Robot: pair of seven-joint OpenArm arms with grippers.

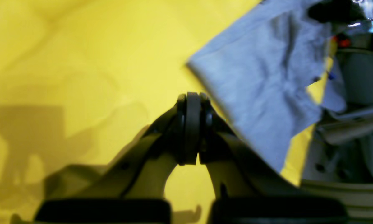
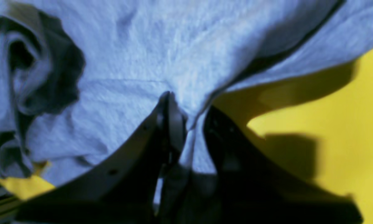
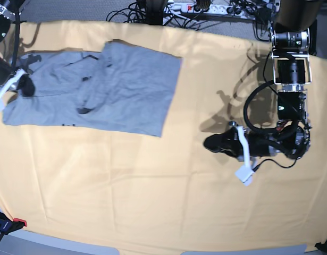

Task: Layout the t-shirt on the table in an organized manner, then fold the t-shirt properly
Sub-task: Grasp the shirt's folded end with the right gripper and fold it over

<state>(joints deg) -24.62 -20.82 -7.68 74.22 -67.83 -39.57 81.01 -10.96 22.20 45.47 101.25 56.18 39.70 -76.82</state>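
t-shirt: long axis along table far edge, far-left corner | right gripper: pinching shirt fabric | left gripper: closed, empty

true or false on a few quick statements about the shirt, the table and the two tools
1. The right tool is shut on the t-shirt. True.
2. The left tool grips the t-shirt. False: it is shut on nothing, over the bare table.
3. The t-shirt is neatly folded. False: it lies rumpled and partly spread.
4. The t-shirt lies on the right arm's side of the table. True.
5. The table cover is blue. False: it is yellow-orange.
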